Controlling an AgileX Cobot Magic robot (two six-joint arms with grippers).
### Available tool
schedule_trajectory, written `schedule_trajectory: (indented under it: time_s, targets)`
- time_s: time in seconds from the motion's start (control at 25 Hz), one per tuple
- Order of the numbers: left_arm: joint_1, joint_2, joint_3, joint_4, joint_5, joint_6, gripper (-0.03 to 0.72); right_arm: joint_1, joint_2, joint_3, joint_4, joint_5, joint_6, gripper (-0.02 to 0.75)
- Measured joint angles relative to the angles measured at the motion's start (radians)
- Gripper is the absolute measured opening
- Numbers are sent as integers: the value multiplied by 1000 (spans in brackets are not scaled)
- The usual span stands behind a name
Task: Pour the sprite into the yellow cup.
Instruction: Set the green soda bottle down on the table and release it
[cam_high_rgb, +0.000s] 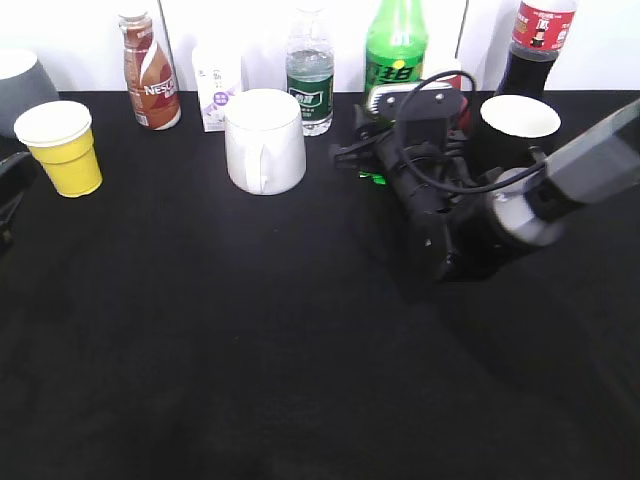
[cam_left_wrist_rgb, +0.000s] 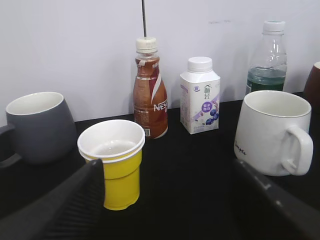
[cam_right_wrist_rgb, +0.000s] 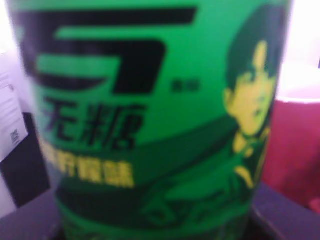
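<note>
Two arms are sharing this desk (cam_high_rgb: 250, 350), and in the exterior view the right claw (cam_high_rgb: 365, 160) is reaching against the middle of the sprite (cam_high_rgb: 396, 45), which is standing upright in the back row between a clear bottle with a dark green label (cam_high_rgb: 309, 75) and a dark cola bottle (cam_high_rgb: 535, 45); the yellow cup (cam_high_rgb: 62, 148) is sitting well apart at the far left, with a white mug (cam_high_rgb: 264, 140) between them. Whether the right claw is gripping the bottle I cannot tell. In the left wrist view the left claw (cam_left_wrist_rgb: 165, 210) is standing wide open and holding nothing, its fingers (cam_left_wrist_rgb: 65, 205) framing the yellow cup, upright and apparently empty. In the right wrist view the green label is filling the picture, blurred by closeness, and the fingers are showing in the lower corners. The grasp probably wants to be firm and square on the body before lifting, so the tall bottle is not tipping or brushing its neighbours.
</note>
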Motion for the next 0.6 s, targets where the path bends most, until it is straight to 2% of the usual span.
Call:
schedule_trajectory:
  time_s: [0.36,0.52,0.6]
  targets:
    - [0,0,0,0,0,0,573,0,32,-28,-47,-16,1,443]
    - [0,0,0,0,0,0,570,1,29,15,-55,-60,2,449]
    - [0,0,0,0,-2,0,570,1,26,34,-61,-76,10,496]
